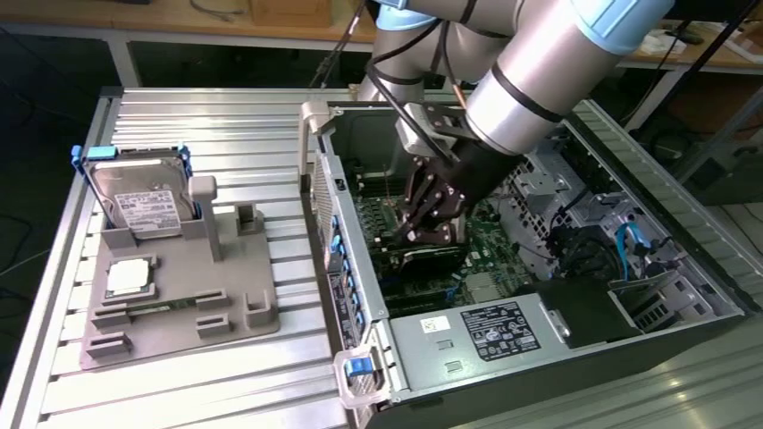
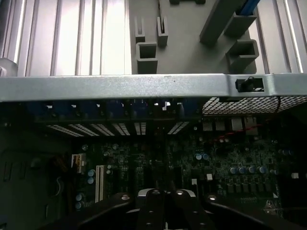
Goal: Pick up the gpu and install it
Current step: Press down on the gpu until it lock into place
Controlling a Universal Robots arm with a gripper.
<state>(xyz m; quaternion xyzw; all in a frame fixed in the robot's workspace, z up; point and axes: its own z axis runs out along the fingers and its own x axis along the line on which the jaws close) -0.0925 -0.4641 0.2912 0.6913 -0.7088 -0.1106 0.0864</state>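
You've got a ribbed silvery metal table [image 1: 203, 116] here. The grey plastic parts holder [image 1: 179, 313] and open grey computer case [image 1: 573, 357] sit right on it.

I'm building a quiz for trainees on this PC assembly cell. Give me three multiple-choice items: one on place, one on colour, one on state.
1. Where is the robot's hand?
A. over the grey holder
B. inside the open grey computer case
C. off the table

2. What colour frames the silver hard drive?
A. red
B. blue
C. green

3. The hand's fingers are:
A. shut
B. spread wide
C. removed

Answers: 1 B, the arm reaches down into the case; 2 B, blue edges flank the drive; 3 A, the fingers meet over the dark graphics card.
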